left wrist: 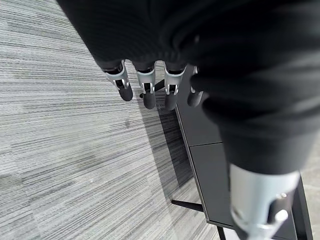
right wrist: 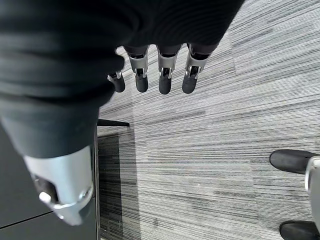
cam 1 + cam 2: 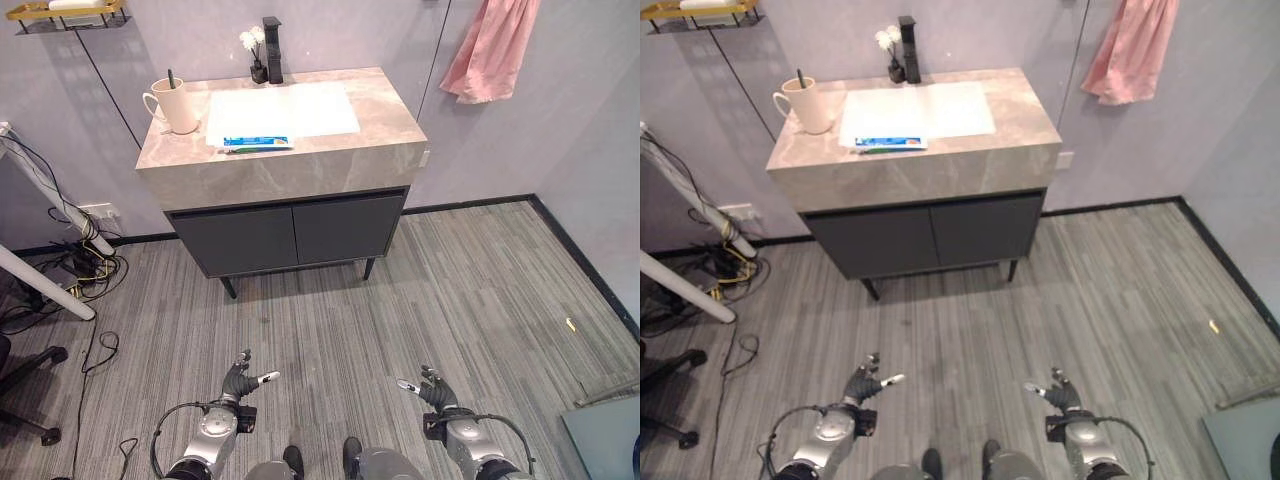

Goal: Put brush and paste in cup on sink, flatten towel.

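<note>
left eye view: flat paste tube [image 3: 257, 143] on marbled sink [image 3: 300, 165].

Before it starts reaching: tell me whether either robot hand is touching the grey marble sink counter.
Apart. The left eye view shows the left robot hand and right robot hand low over striped floor, with open floor between them and the grey marble sink counter.

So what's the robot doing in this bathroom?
Nothing is being handled yet. The robot stands back from the sink counter, with its left hand and right hand low over the floor, fingers relaxed and holding nothing. On the counter, the toothpaste and a green toothbrush lie flat near the cup. The pink towel hangs bunched on the wall.
</note>
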You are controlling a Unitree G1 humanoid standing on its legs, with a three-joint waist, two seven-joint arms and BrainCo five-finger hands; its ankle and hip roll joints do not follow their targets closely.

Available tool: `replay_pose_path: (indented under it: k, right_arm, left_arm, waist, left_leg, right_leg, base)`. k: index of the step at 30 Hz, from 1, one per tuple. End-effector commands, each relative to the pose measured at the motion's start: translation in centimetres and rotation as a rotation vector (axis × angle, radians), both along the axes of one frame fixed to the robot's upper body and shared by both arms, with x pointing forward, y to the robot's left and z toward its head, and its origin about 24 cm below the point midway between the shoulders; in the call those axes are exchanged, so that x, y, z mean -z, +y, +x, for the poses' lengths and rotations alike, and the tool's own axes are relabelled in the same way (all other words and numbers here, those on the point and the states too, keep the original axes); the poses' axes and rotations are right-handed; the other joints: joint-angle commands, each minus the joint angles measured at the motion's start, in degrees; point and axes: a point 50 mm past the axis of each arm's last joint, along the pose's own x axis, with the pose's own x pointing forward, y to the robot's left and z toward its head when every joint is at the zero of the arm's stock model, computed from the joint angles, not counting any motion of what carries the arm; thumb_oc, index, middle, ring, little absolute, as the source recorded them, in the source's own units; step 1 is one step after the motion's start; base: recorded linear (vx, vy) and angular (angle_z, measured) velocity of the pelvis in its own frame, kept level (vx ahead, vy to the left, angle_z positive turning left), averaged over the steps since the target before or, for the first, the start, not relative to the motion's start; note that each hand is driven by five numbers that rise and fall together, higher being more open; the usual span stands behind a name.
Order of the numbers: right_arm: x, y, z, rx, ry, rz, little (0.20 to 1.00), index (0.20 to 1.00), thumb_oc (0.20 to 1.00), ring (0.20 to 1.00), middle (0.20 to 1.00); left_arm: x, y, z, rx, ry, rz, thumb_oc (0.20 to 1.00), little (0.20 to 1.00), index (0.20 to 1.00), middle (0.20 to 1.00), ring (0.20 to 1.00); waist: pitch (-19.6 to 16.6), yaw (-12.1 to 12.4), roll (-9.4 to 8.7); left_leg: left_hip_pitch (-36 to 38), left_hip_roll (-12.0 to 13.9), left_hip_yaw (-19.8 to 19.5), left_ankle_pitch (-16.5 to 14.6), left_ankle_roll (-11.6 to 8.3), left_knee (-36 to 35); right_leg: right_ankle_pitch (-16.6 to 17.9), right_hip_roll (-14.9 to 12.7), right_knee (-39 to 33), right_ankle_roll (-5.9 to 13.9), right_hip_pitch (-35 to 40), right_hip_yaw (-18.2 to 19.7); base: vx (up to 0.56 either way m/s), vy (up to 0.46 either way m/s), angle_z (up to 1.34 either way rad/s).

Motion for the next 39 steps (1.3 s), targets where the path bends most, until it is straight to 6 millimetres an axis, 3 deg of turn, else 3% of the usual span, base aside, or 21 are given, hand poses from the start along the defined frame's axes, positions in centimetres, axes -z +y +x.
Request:
replay_pose_path:
  k: [1, 13, 18, 21, 24, 36, 39]
  right_arm:
    - [-1.2, -1.1, 1.1, 0.027, -0.094, 0.003, 1.0, 1.0, 1.0, 1.0, 1.0]
    - [-1.6, -0.8, 1.4, -0.005, -0.123, 0.019, 1.0, 1.0, 1.0, 1.0, 1.0]
    - [-1.4, -1.2, 0.8, 0.004, -0.103, 0.012, 1.0, 1.0, 1.0, 1.0, 1.0]
    - [-1.2, -1.7, 0.1, 0.033, -0.094, 0.009, 1.0, 1.0, 1.0, 1.0, 1.0]
    - [-1.1, -2.0, -0.1, 0.046, -0.089, 0.004, 1.0, 1.0, 1.0, 1.0, 1.0]
    - [-0.8, -1.2, -0.2, 0.029, -0.07, 0.022, 1.0, 1.0, 1.0, 1.0, 1.0]
    - [-1.0, -0.8, 0.0, 0.045, -0.091, 0.051, 1.0, 1.0, 1.0, 1.0, 1.0]
  left_arm:
    - [-1.2, 0.6, 1.0, 0.034, -0.08, 0.025, 1.0, 1.0, 1.0, 1.0, 1.0]
    - [-0.6, 1.2, 0.2, -0.021, -0.043, 0.019, 1.0, 1.0, 1.0, 1.0, 1.0]
    - [-0.3, 1.0, 0.1, -0.014, -0.029, 0.016, 1.0, 1.0, 1.0, 1.0, 1.0]
    - [-0.4, 0.5, 0.4, 0.008, -0.034, 0.007, 1.0, 1.0, 1.0, 1.0, 1.0]
    - [-0.4, 0.2, 0.4, 0.019, -0.033, 0.003, 1.0, 1.0, 1.0, 1.0, 1.0]
    - [-0.6, 0.5, 0.3, 0.038, -0.036, 0.017, 1.0, 1.0, 1.0, 1.0, 1.0]
    - [-1.0, 1.2, 0.4, 0.042, -0.058, 0.046, 1.0, 1.0, 1.0, 1.0, 1.0]
  waist:
    - [-3.6, -0.7, -1.07]
    - [-2.8, -0.4, -1.22]
    - [-2.8, -0.4, -1.1]
    - [-3.3, -1.4, -0.98]
    - [-3.4, -2.0, -0.85]
    - [-2.6, -1.1, -0.92]
    - [-2.1, -0.9, -0.99]
  left_leg:
    - [-1.4, 2.5, -2.7, 0.0, -1.93, 3.8]
    - [-1.7, 2.4, -3.3, -0.4, -2.19, 5.1]
    - [-1.9, 2.4, -3.4, 2.9, -3.3, 1.5]
    - [-2.0, 4.1, -1.4, 5.6, -4.24, -1.3]
    - [-0.9, 4.5, -0.6, 6.0, -4.43, -3.0]
    - [1.9, 1.4, 2.0, 2.8, -1.55, -3.2]
    - [2.3, 0.0, 2.3, 2.4, 0.04, -4.3]
  right_leg:
    - [5.3, -5.0, -0.3, 6.4, 1.3, 1.1]
    - [4.7, -5.3, 2.1, 6.25, 0.9, 0.7]
    - [6.4, -5.0, -2.4, 5.8, 2.1, -0.8]
    - [7.5, -5.2, -5.7, 5.43, 3.1, -3.0]
    - [7.5, -5.0, -7.9, 5.4, 4.7, -3.9]
    - [8.7, -7.6, -7.9, 8.08, 5.9, -1.1]
    - [11.3, -8.7, -4.2, 9.54, 3.4, 0.7]
  base:
    - [0.0, 0.0, 0.0]
    - [0.0, -0.007, 0.01]
    - [-0.01, -0.044, 0.09]
    - [-0.01, -0.027, 0.25]
    - [0.05, 0.032, 0.68]
    - [0.02, 0.126, -0.04]
    - [0.01, 0.197, -0.07]
